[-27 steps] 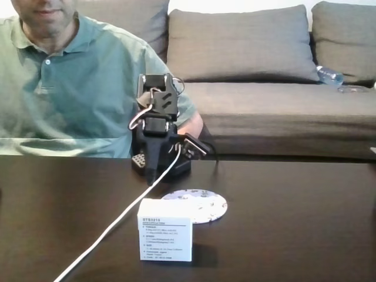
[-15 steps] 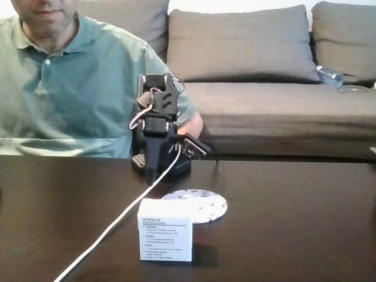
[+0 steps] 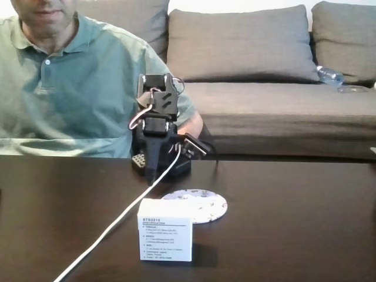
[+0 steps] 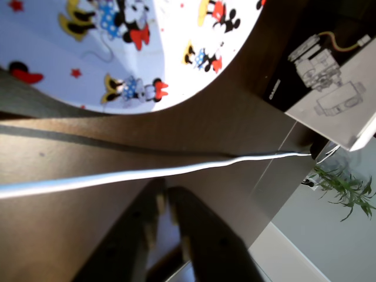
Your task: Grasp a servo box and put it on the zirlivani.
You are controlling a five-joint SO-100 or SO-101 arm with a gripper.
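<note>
The small white cardboard servo box (image 3: 165,230) stands upright on the dark brown wooden desk (image 3: 294,223) in the fixed view, its face of small black printed text turned toward the camera. Just behind it, at about one o'clock from the box, lies the flat round white zirlivani disc with its scattered small coloured marks (image 3: 202,204); the box hides the disc's near left edge, and I cannot tell whether the two touch. Farther back, at twelve o'clock from the box, the black robot arm (image 3: 157,126) sits folded over its base, well apart from both things, and a thin white cable (image 3: 117,222) runs from it toward seven o'clock, passing just left of the box. A person in a green polo shirt (image 3: 64,82) sits behind the desk in front of a grey fabric sofa (image 3: 264,70). In the wrist view the disc (image 4: 147,53) lies at eleven o'clock (its marks are cartoon mouse figures), the box (image 4: 343,103) sits at two o'clock showing a line drawing of a servo, and the cable (image 4: 147,173) crosses the middle. The black hand (image 4: 170,229) comes in from six o'clock with its two fingers nearly together, only a narrow gap between them, gripping nothing.
</note>
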